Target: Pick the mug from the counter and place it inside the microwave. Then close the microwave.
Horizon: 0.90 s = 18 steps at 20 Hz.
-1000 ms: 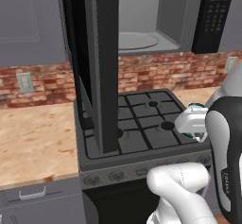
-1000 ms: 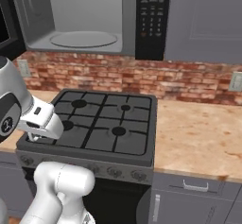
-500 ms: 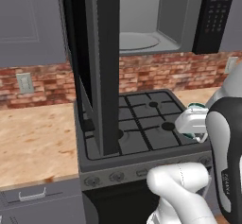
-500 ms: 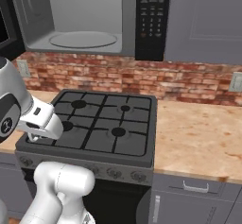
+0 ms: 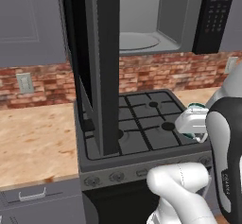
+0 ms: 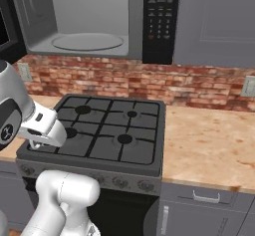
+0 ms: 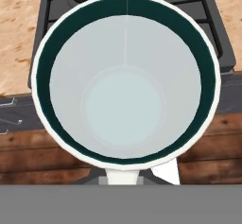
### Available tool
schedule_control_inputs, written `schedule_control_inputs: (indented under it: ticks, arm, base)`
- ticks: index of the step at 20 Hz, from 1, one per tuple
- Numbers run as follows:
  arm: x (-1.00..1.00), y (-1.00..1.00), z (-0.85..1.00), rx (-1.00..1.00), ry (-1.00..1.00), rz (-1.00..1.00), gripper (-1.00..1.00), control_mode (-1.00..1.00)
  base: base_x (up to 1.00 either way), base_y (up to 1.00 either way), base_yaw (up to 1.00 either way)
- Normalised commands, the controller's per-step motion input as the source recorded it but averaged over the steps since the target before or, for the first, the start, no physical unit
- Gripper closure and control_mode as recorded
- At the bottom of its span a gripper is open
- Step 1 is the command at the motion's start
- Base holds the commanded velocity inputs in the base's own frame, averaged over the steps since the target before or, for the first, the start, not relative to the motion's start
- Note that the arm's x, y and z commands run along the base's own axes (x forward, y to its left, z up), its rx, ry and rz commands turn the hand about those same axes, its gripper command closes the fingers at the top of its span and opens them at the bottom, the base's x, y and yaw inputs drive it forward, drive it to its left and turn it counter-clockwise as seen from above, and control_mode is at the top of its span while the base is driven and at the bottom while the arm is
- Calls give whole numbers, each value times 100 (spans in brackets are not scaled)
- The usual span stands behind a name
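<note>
The microwave (image 5: 156, 24) hangs above and ahead of the hand, its door (image 5: 101, 62) swung wide and edge-on, standing up and to the left of the hand. The turntable (image 6: 87, 41) inside is bare. The hand (image 5: 193, 124) is clamped on the mug (image 7: 125, 79), holding it off the counter (image 5: 33, 138) over the stove's (image 6: 102, 133) front edge; its open mouth faces the hand camera. By my judgement, step 1, carrying, is under way. The next move calls for lifting the mug up and forward, clearing the door edge, then setting it on the turntable.
</note>
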Motion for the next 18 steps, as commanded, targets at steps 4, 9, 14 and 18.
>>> schedule_control_inputs:
  ticks: [4,9,14,18]
  arm:
    - [0,0,0,0,0,0,100,-100]
    - [0,0,0,0,0,0,100,-100]
    - [-9,7,2,0,0,0,100,-100]
    - [-51,7,40,-1,-14,6,100,-100]
  base:
    - [0,0,0]
    - [0,0,0]
    - [0,0,0]
    - [0,0,0]
